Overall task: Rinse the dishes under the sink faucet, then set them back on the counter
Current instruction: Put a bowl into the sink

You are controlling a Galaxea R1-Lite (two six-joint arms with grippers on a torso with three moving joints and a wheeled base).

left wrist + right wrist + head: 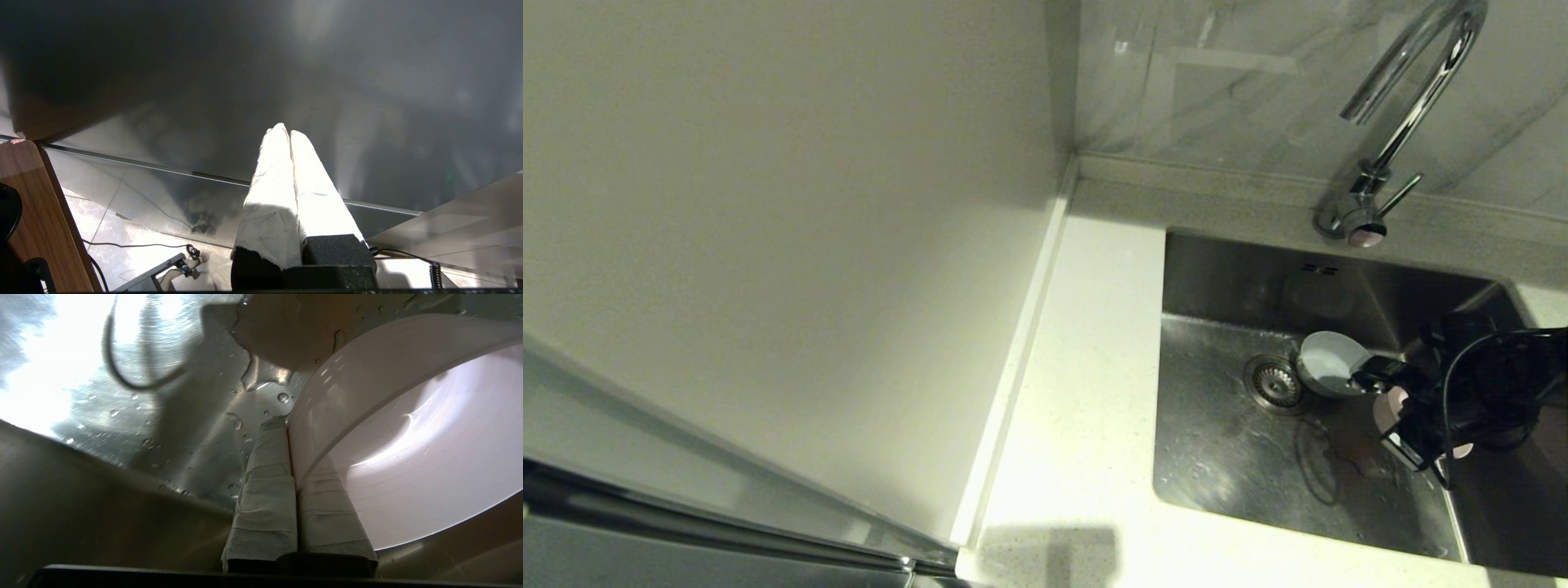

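The right gripper (291, 424) is reaching down into the sink (122, 375), its two tape-wrapped fingers (265, 490) pressing together on the rim of the pink bowl (408, 457). One finger is lying outside the bowl's wall and the other inside it. The bowl is tilting on its edge, showing its smooth pale inside with a few water drops clinging to it. Droplets and small puddles are sitting on the steel floor beyond the fingertips, and a thin curved cable shadow is falling across the brightly lit metal
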